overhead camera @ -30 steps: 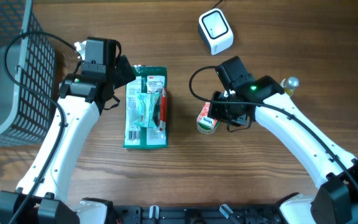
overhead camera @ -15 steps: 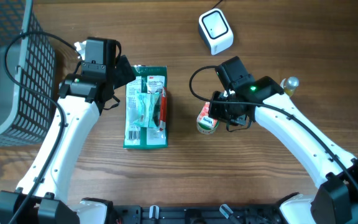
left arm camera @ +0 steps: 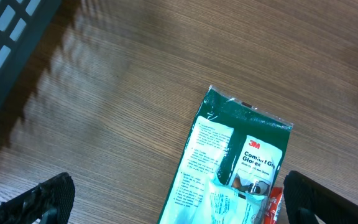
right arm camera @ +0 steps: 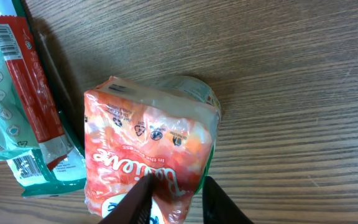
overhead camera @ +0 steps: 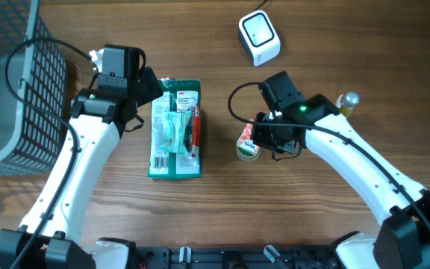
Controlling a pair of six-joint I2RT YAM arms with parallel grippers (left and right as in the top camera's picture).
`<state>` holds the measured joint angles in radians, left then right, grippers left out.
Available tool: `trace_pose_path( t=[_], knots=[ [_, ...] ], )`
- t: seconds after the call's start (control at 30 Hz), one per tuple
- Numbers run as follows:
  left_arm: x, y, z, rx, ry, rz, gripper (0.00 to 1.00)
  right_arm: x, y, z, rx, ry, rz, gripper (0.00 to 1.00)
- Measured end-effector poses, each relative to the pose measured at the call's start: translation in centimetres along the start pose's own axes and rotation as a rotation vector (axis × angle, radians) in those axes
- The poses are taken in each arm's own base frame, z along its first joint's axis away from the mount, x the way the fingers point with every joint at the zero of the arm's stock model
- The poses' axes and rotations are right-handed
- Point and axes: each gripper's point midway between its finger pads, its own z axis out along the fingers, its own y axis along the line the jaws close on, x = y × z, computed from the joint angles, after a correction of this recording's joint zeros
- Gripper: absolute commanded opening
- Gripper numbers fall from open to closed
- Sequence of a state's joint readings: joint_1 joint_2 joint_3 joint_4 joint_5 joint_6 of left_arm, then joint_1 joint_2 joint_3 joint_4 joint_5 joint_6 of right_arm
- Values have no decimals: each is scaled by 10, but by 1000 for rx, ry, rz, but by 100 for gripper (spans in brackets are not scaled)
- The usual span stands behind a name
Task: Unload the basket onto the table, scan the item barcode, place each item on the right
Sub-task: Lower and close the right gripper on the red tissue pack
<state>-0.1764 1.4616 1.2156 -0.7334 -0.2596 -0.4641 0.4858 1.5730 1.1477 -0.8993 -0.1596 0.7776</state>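
Observation:
An orange-red snack bag (overhead camera: 248, 144) (right arm camera: 148, 143) rests on a round green-rimmed tub between the arms. My right gripper (overhead camera: 264, 137) (right arm camera: 178, 190) is over it, its two fingers pinching the bag's lower right part. The white barcode scanner (overhead camera: 259, 37) sits at the back of the table, well away from the bag. No barcode shows on the bag's visible face. My left gripper (overhead camera: 149, 84) (left arm camera: 179, 202) hangs wide open above the top edge of a green 3M glove packet (overhead camera: 175, 128) (left arm camera: 235, 162), touching nothing.
A dark mesh basket (overhead camera: 21, 75) (left arm camera: 5, 25) fills the far left. A small yellow bottle with a silver cap (overhead camera: 347, 101) lies behind my right arm. A red strip packet (right arm camera: 27, 81) rests on the green packet's right side, close to the bag.
My right gripper's fingers have drawn together onto the orange-red bag. The left arm and the green packet have not moved.

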Motion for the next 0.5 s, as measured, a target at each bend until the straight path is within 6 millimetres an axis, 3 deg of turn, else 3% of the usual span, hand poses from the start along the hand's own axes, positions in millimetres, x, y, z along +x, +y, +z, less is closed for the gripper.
trace_pose_path(
  t=[0.5],
  knots=[
    [0, 0, 0, 0, 0, 0, 100, -1, 1, 0, -2, -3, 4, 20]
  ],
)
